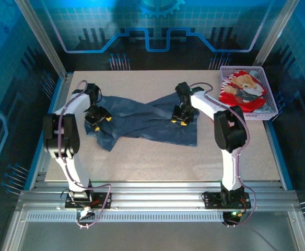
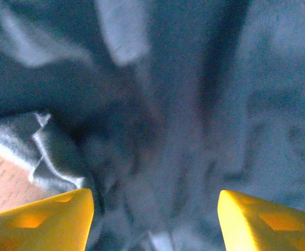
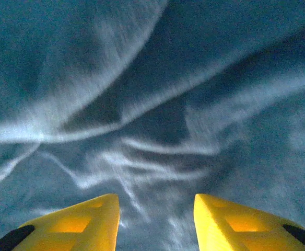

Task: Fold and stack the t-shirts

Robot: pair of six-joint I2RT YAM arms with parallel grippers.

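Sprawling crumpled across the table [image 1: 168,162], the slate-blue t-shirt [image 1: 147,123] is lying under both arms. The left gripper [image 1: 99,119] is hovering at its left end, fingers spread wide, clasping nothing. The right gripper [image 1: 179,120] is hanging over its right half, partly parted; whether it is pinching cloth cannot be told. The red teddy-bear t-shirt [image 1: 241,91] is sitting in the lilac basket [image 1: 265,111], far right.

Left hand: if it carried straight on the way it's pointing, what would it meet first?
The blue t-shirt: rumpled cloth lies straight ahead of the left hand, between its spread fingers. It looks close, though the blurred wrist view leaves the exact gap unclear.
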